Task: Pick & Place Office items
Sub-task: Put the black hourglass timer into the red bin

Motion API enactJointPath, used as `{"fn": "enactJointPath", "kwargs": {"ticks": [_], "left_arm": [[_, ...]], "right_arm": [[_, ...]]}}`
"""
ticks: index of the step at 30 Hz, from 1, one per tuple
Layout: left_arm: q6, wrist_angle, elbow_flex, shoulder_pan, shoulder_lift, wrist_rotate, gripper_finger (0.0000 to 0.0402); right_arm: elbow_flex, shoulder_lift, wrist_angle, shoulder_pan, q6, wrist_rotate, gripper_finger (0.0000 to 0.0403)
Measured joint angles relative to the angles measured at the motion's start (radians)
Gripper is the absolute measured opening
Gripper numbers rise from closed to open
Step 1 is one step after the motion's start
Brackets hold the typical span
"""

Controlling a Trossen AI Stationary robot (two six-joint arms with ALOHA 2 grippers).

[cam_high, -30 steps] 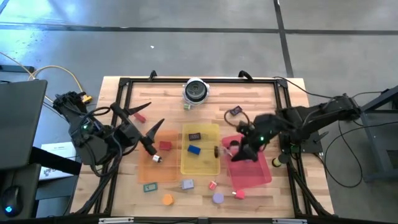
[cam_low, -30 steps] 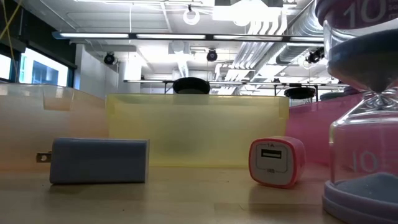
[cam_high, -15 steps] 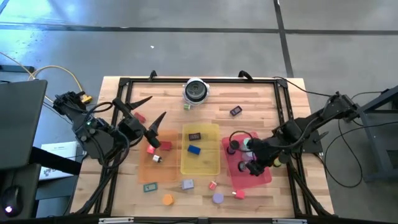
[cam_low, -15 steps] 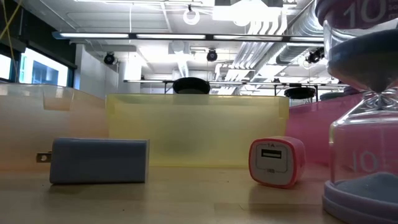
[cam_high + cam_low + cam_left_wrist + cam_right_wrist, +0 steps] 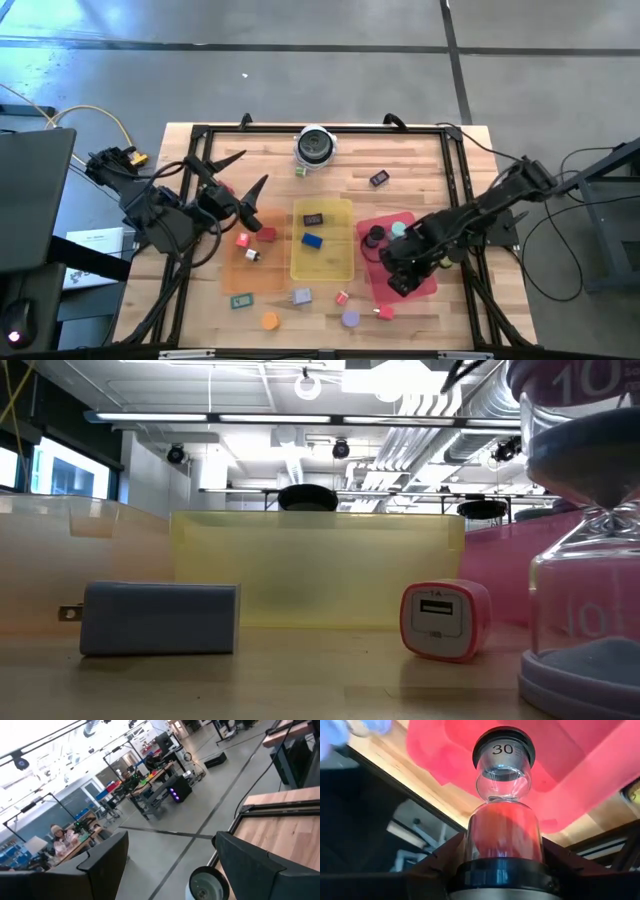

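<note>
While the right hand [image 5: 502,870] grips a black-capped sand timer [image 5: 503,800] over the red tray [image 5: 425,280] near the counter's [image 5: 420,165] edge, the left hand [image 5: 240,190] hangs released above the orange tray [image 5: 262,270].

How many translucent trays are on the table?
3: the orange tray on the left, the yellow tray in the middle, the red tray on the right. None seems hidden.

Purple hourglass [image 5: 585,530] cut off at frame edge, tabletop pieces too small to identify
</note>
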Motion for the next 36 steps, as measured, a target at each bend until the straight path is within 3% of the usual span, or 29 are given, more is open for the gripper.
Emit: {"fn": "enactJointPath", "kwargs": {"ticks": [6,12,20,25,32,36], "left_arm": [[-0.058,-0.077,0.0,0.0,0.0,0.009,0.0291],[-0.084,-0.09,0.0,0.0,0.0,0.046,0.0291],[-0.239,-0.222,0.0,0.0,0.0,0.049,0.0291],[-0.334,-0.311,0.0,0.0,0.0,0.108,0.0291],[-0.345,-0.327,0.0,0.0,0.0,0.145,0.0291],[-0.345,-0.328,0.0,0.0,0.0,0.144,0.0291]], "right_arm": [[0.0,0.097,-0.012,-0.05,-0.117,-0.085,0.0188],[0.0,0.152,-0.056,-0.092,-0.203,-0.08,0.0184],[-0.001,0.163,-0.054,-0.134,-0.223,-0.012,0.0188],[-0.002,0.168,-0.058,-0.146,-0.231,0.038,0.0184],[-0.002,0.168,-0.055,-0.145,-0.224,0.054,0.0205],[-0.002,0.184,-0.046,-0.147,-0.225,0.054,0.0195]]}}
